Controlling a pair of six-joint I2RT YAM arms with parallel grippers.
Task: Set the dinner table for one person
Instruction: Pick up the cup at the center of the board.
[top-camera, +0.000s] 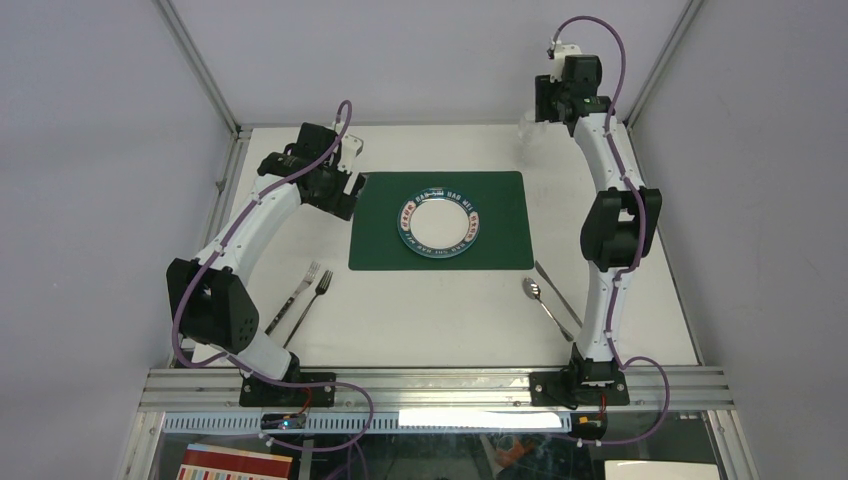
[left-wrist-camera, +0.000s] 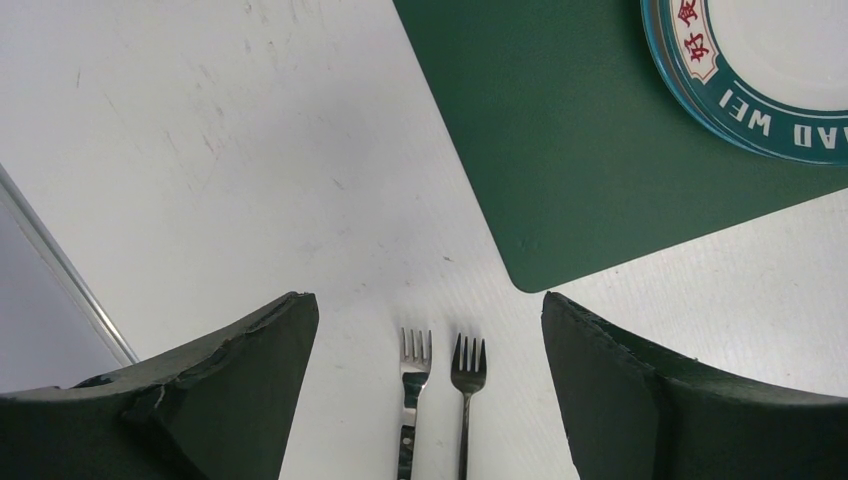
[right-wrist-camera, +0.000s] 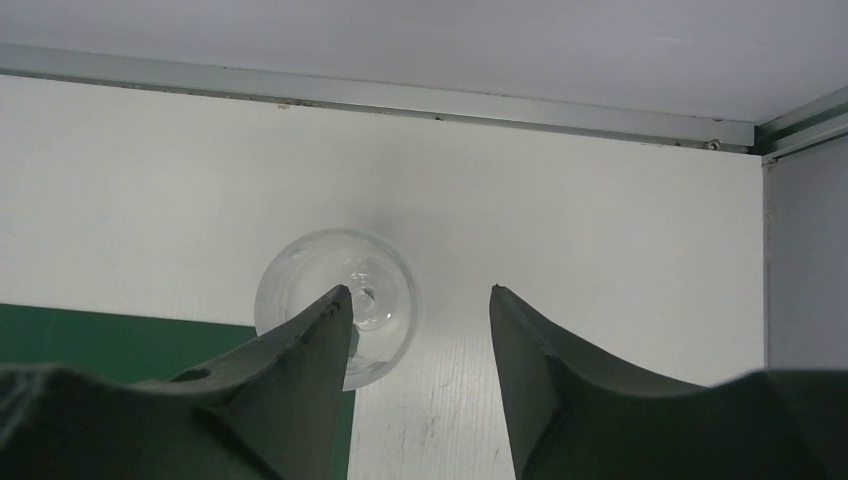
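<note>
On the white dinner table (top-camera: 440, 320) lies a dark green placemat (top-camera: 440, 222) with a white plate (top-camera: 438, 222) rimmed in teal on it. Two forks (top-camera: 303, 293) lie side by side left of the mat. A spoon (top-camera: 545, 302) and a knife (top-camera: 557, 294) lie to its right. My left gripper (top-camera: 338, 195) hangs open off the mat's far left corner. In the left wrist view the gripper (left-wrist-camera: 424, 300) shows both forks (left-wrist-camera: 440, 390) far below, between its fingers. My right gripper (right-wrist-camera: 420, 290) is open above a clear glass (right-wrist-camera: 380, 290), which stands by the mat's far right corner (top-camera: 529, 128), partly under the left finger (right-wrist-camera: 310, 360).
Silver framing (top-camera: 440, 385) runs along the near edge, where both arm bases are bolted. Grey walls and metal posts (top-camera: 200, 65) close in the back and sides. The back rail (right-wrist-camera: 400, 95) runs just behind the glass.
</note>
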